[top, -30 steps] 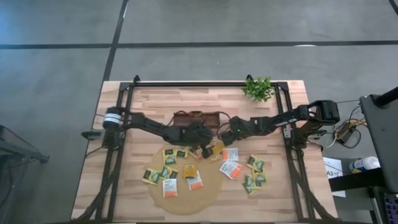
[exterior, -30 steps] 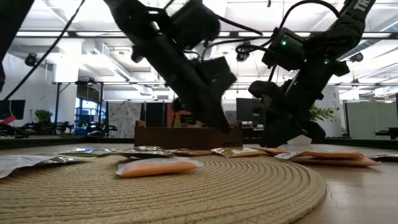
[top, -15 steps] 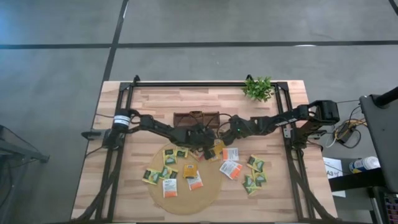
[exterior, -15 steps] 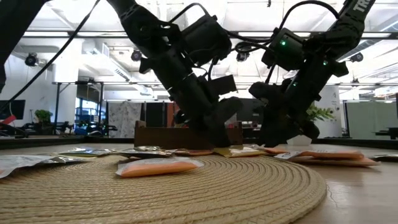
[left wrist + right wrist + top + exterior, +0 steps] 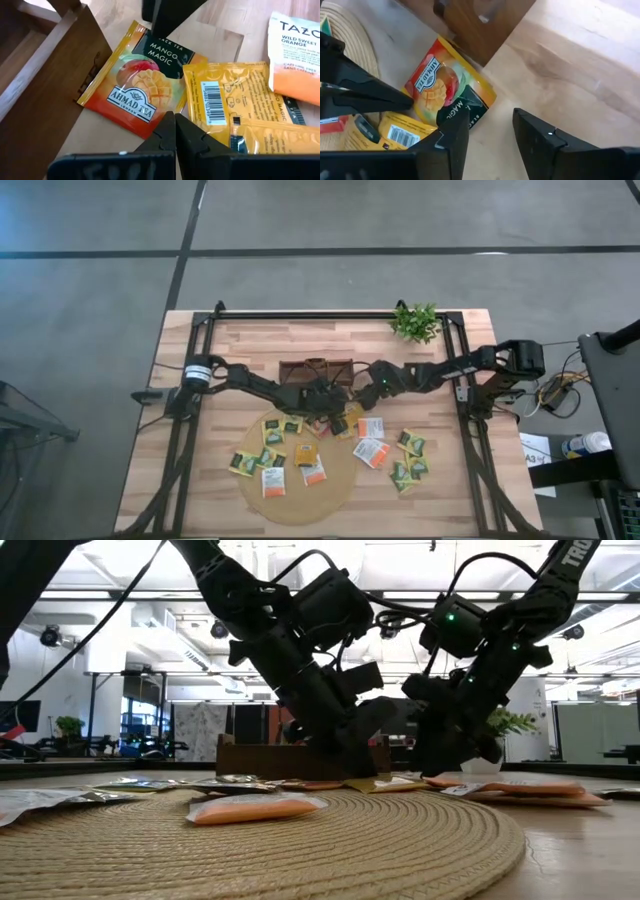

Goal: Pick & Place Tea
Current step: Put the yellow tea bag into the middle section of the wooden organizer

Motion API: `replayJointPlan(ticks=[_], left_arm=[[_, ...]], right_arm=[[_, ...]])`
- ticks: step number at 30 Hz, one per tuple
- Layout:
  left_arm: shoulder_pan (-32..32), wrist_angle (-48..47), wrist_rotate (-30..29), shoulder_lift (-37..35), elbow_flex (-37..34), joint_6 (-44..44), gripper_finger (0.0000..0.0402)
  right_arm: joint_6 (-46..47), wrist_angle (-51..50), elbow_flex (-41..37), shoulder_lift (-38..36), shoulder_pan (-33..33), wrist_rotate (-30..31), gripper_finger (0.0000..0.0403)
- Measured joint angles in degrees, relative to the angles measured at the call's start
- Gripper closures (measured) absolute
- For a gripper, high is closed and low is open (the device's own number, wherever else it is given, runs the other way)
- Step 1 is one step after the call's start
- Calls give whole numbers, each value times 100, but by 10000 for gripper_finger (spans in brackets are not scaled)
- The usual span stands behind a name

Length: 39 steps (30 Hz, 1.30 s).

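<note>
A Mango Magic sachet (image 5: 135, 80), orange with a dark end, lies flat on the wood beside the dark brown tray (image 5: 315, 370); it also shows in the right wrist view (image 5: 440, 85). My left gripper (image 5: 174, 120) (image 5: 333, 406) is shut, with its tips at the sachet's orange edge. My right gripper (image 5: 487, 132) (image 5: 368, 390) is open and stands low over the sachet's dark end. More yellow, green and white-orange sachets lie on the round tan mat (image 5: 330, 475) and on the wood to its right (image 5: 408, 458). My left gripper meets the Mango Magic sachet at its orange edge (image 5: 159, 119) with shut fingertips, slanting down from the table's left. The sachet lies flat on the table; whether its edge is between the fingers I cannot tell. My right gripper has one finger (image 5: 451, 131) over the sachet's dark end (image 5: 465, 107); whether it touches I cannot tell.
The tray's wall (image 5: 55, 75) stands right beside the sachet. Two yellow sachets (image 5: 235, 100) and a white-orange one (image 5: 295, 55) overlap close by. A small green plant (image 5: 415, 322) stands at the far right edge. Both arms cross the middle of the table.
My left gripper has swung down and toward the table's right, reaching the sachet beside the tray, then held still. My right gripper has drawn back a little toward the far right. The sachets have stayed where they were.
</note>
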Motion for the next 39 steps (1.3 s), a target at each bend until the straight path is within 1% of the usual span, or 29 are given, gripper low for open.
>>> replayJointPlan(ticks=[5,9,16,21,24,31,39], left_arm=[[10,78,26,9,-2,27,401],[17,249,68,23,-11,48,401],[35,260,70,23,-17,40,401],[35,314,59,93,-20,-21,401],[35,342,55,115,-20,-48,401],[35,421,53,128,-20,-52,401],[26,439,55,128,-20,-55,401]], right_arm=[[-272,281,0,0,-119,-239,254],[-301,403,0,0,-119,-485,262],[-275,104,-58,0,-125,-544,266],[-248,119,-61,0,-126,-595,259],[-226,200,-63,0,-126,-671,263],[-261,217,-63,0,-126,-686,298],[-300,217,-63,0,-126,-667,367]])
